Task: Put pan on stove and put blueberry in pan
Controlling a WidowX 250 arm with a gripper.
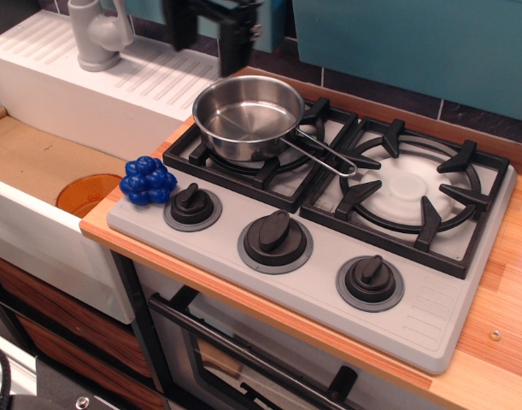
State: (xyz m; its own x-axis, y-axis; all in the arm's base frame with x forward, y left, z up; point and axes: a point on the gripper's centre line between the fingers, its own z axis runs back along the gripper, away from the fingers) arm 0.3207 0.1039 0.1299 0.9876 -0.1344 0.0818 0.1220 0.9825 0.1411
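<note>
A: Observation.image showed the pan [248,115] sitting on the left burner grate of the stove [431,320], its wire handle pointing toward four o'clock, out over the gap between the two grates. What lay around it?

B: The blueberry [148,180] sat on the stove's front left corner, at about eight o'clock from the pan and just beside the leftmost knob [192,206]. An orange disc [87,193] lay down in the sink [30,162], at nine o'clock from the berry.

A: And the claw [208,34]?

B: High at the top edge, at about eleven o'clock from the pan, apart from it. Two dark fingers [233,43] hung down with a gap between them, so it was spread and held nothing, though the picture was blurred there.

A: Room to move?

B: The right grate [410,192] was bare. The berry lay close to the stove's left rim, with the table [491,337] edge and the sink drop just beyond. A grey faucet [96,34] stood at ten o'clock, before the teal wall [414,38].
</note>
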